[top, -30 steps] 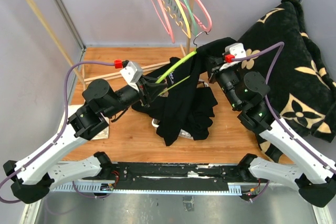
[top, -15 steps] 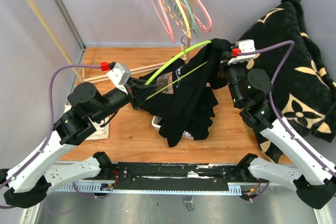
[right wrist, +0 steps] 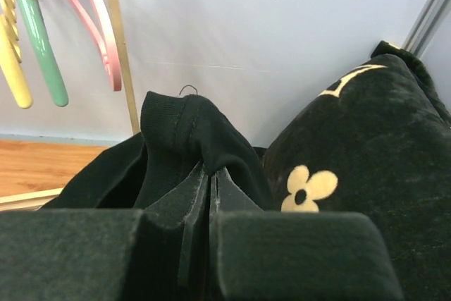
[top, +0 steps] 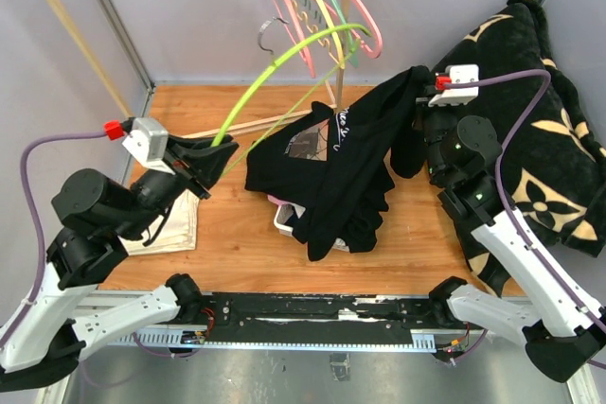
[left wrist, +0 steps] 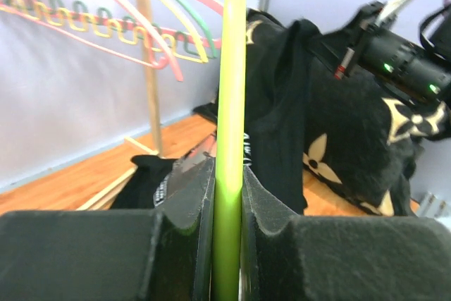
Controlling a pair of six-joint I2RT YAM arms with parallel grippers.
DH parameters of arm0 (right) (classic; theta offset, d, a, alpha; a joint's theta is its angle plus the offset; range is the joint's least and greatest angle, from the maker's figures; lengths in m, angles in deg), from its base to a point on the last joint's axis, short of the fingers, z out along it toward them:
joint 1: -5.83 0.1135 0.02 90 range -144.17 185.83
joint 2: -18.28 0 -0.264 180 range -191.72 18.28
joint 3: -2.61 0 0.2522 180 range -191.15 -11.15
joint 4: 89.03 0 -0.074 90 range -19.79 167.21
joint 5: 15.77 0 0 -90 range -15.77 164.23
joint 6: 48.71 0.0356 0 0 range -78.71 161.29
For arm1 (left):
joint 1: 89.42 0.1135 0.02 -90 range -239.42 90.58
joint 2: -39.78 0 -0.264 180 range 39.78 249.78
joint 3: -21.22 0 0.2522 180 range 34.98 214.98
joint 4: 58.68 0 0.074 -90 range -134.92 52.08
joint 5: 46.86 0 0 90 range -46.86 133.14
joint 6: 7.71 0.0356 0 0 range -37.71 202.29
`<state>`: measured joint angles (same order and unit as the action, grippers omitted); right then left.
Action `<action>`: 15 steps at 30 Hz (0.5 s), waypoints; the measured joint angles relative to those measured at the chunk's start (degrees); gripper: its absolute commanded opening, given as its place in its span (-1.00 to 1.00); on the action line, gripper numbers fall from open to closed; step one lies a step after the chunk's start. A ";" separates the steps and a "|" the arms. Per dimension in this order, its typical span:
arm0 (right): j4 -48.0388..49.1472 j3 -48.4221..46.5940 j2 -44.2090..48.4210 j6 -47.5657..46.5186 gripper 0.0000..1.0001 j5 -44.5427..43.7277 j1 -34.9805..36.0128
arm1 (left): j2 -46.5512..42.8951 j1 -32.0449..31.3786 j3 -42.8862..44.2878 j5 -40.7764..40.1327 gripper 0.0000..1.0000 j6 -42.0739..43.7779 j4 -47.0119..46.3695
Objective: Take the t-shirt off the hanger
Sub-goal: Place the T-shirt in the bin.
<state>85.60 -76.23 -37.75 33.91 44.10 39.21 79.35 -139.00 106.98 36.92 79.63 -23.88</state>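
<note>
A: Black cotton, soft and limp: the t-shirt [top: 331,172] is draped from the right gripper [right wrist: 210,185] down onto the table [top: 237,234], with a bunched fold pinched between closed jaws.

B: And the green hanger [left wrist: 229,68]?

A: Clamped by the left gripper [left wrist: 227,202] and raised off to the left. It appears free of the cloth, though its far end is hard to make out.

B: How will it handle?

A: Light and sagging, and unlikely to be damaged. A thick hem or collar fold is best gripped, since thin cloth may slip.

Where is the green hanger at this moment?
Top view, left of centre: the green hanger is clamped in the left tool, arcing up toward the pink hangers, left of the black t-shirt.
</note>
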 measured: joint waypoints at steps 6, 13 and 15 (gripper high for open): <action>-0.66 -1.38 0.09 0.00 -0.99 0.61 -0.94 | -1.46 0.00 1.29 -3.80 -0.99 0.26 0.17; -0.42 -8.70 -1.33 0.26 -0.99 7.69 -0.94 | -1.60 0.00 1.29 -5.95 -0.99 0.31 0.28; 0.94 -11.50 -2.29 0.50 -0.99 10.51 -0.94 | -1.75 0.00 1.25 -6.86 -0.99 0.31 0.02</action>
<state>86.54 -87.73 -40.04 34.41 54.61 38.27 77.60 -139.00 108.23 30.06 79.94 -23.86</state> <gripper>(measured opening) 0.013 0.185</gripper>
